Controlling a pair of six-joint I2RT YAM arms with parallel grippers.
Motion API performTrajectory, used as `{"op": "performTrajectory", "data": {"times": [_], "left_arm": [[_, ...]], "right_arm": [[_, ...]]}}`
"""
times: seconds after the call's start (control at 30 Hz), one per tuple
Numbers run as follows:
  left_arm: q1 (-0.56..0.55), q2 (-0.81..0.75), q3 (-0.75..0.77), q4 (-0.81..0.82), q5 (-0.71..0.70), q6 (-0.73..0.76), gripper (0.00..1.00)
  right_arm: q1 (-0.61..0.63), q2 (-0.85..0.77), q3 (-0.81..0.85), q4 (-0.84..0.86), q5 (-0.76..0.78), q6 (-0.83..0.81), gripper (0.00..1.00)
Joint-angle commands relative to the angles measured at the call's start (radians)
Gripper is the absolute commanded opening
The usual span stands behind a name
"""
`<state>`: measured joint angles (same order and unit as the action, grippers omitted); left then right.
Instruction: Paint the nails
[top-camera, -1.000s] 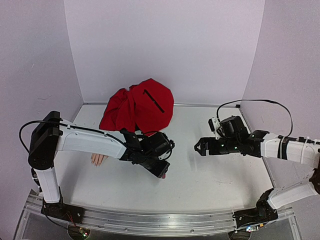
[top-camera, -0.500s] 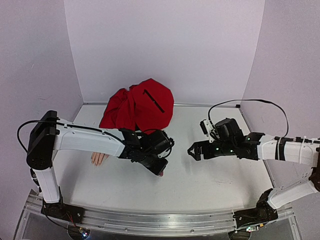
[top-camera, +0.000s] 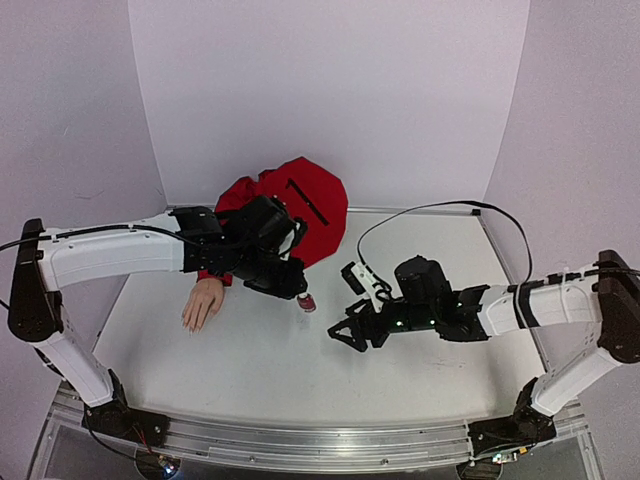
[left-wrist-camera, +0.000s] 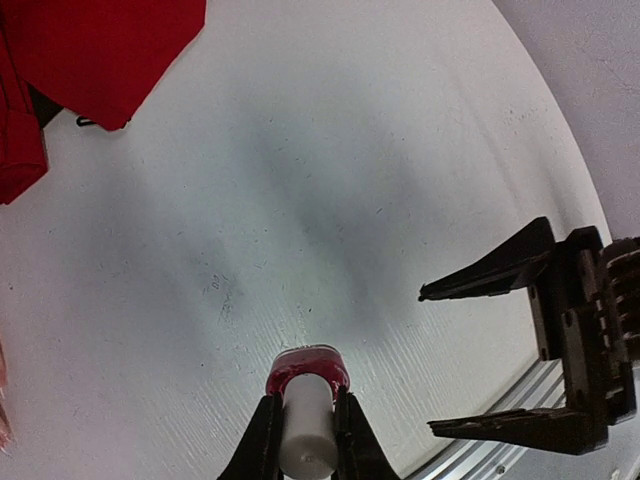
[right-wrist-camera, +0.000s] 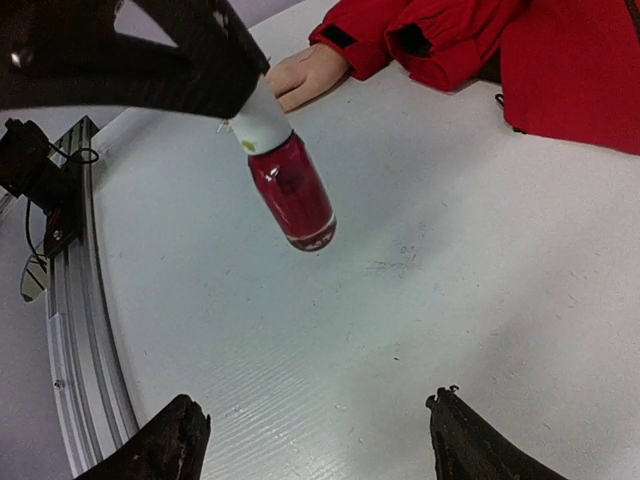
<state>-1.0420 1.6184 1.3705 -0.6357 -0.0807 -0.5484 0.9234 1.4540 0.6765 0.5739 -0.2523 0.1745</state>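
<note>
Pale lilac walls (top-camera: 330, 90) enclose a scuffed white worktop (top-camera: 420, 350). Left hand (left-wrist-camera: 305, 402) is clamped on the white cap (left-wrist-camera: 303, 437) of a small, tilted bottle (right-wrist-camera: 290, 190) of red polish. Right hand (right-wrist-camera: 320, 440) faces it nearby, fingers apart and empty. Further left lies the mannequin hand (top-camera: 203, 303), sleeved in a red jacket (top-camera: 300, 205). Its nails (top-camera: 192, 322) point toward the near edge and are too small to judge.

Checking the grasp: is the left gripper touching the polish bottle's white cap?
Touching. Left wrist view: the left gripper pinches the white cap between its fingers, no gap either side.
</note>
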Motion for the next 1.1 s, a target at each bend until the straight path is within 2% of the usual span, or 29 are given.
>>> {"op": "performTrajectory", "data": {"times": [0.0, 0.07, 0.17, 0.3, 0.43, 0.73, 0.83, 0.97, 1.03, 1.07], "left_arm": [[0.011, -0.057, 0.041, -0.032, 0.056, -0.067, 0.00], [0.017, -0.071, 0.041, -0.035, 0.075, -0.073, 0.00], [0.020, -0.091, 0.037, -0.035, 0.078, -0.083, 0.00], [0.023, -0.107, 0.032, -0.035, 0.107, -0.098, 0.00], [0.028, -0.113, 0.021, -0.035, 0.110, -0.109, 0.00], [0.038, -0.139, -0.002, -0.035, 0.104, -0.122, 0.00], [0.039, -0.141, -0.002, -0.034, 0.107, -0.122, 0.00], [0.042, -0.140, -0.005, -0.034, 0.111, -0.126, 0.00], [0.041, -0.137, -0.005, -0.033, 0.114, -0.128, 0.00], [0.043, -0.136, -0.004, -0.034, 0.118, -0.127, 0.00]], "right_arm": [[0.011, 0.047, 0.031, 0.206, -0.082, -0.072, 0.77], [0.012, 0.082, 0.055, 0.230, -0.100, -0.086, 0.75], [0.012, 0.146, 0.114, 0.248, -0.131, -0.095, 0.66], [0.016, 0.211, 0.161, 0.311, -0.133, -0.085, 0.60], [0.018, 0.247, 0.199, 0.344, -0.145, -0.075, 0.53], [0.020, 0.290, 0.229, 0.377, -0.191, -0.053, 0.33], [0.022, 0.291, 0.230, 0.392, -0.196, -0.042, 0.22], [0.021, 0.269, 0.220, 0.420, -0.207, -0.025, 0.12], [0.020, 0.262, 0.219, 0.422, -0.206, -0.020, 0.00], [0.021, 0.260, 0.216, 0.424, -0.202, -0.016, 0.00]]}}
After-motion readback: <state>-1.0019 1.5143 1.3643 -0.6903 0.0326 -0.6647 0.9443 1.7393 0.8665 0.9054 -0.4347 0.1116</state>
